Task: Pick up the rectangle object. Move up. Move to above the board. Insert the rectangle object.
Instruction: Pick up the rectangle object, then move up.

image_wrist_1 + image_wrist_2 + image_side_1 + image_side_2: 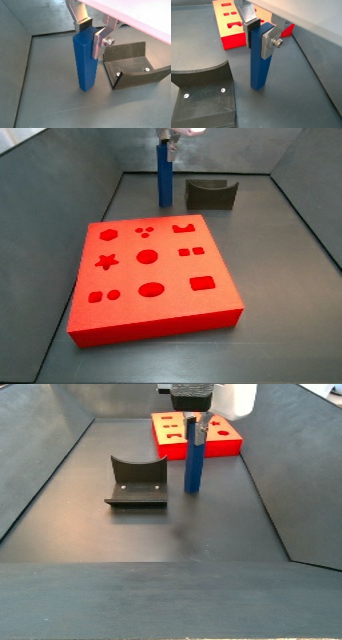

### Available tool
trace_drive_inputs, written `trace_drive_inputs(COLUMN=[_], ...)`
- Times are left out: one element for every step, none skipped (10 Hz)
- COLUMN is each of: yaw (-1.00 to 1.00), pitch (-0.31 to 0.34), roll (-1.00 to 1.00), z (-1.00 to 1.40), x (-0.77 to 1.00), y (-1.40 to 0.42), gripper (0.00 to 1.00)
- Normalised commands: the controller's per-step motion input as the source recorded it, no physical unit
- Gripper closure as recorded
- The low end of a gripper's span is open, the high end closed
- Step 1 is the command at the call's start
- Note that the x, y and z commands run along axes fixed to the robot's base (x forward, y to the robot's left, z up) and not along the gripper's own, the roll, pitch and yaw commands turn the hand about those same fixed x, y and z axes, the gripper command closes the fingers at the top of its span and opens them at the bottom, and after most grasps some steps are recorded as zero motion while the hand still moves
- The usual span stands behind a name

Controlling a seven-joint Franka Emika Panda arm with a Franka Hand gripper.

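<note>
The blue rectangle object stands upright, and its lower end looks to rest on the grey floor. It shows in both wrist views and both side views. My gripper is shut on its upper end, one silver finger on each side. The gripper hangs above the bar in a side view. The red board with shaped holes lies flat, apart from the bar. It also shows in a wrist view and a side view.
The dark grey U-shaped fixture stands close beside the bar. It also shows in both wrist views and both side views. Grey sloping walls enclose the floor.
</note>
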Motion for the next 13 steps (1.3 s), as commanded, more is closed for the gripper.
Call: trace_drive_inputs(yaw=[0.0,0.0,0.0,0.0,0.0,0.0,0.0,0.0,0.0,0.0,-0.02,-0.02,-0.02], pitch=[0.0,0.0,0.0,0.0,0.0,0.0,0.0,0.0,0.0,0.0,-0.013,0.02,0.035], roll=[0.0,0.0,0.0,0.0,0.0,0.0,0.0,0.0,0.0,0.0,0.0,-0.01,-0.02], z=[0.0,0.0,0.0,0.0,0.0,0.0,0.0,0.0,0.0,0.83,0.86,0.74,0.59], x=[0.0,0.0,0.0,0.0,0.0,0.0,0.0,0.0,0.0,0.0,0.03,-0.01,0.0], y=[0.0,0.0,0.0,0.0,0.0,0.0,0.0,0.0,0.0,0.0,0.04,0.02,0.02], gripper=[1.0,1.0,1.0,1.0,1.0,1.0,1.0,1.0,1.0,1.0,1.0,1.0,1.0])
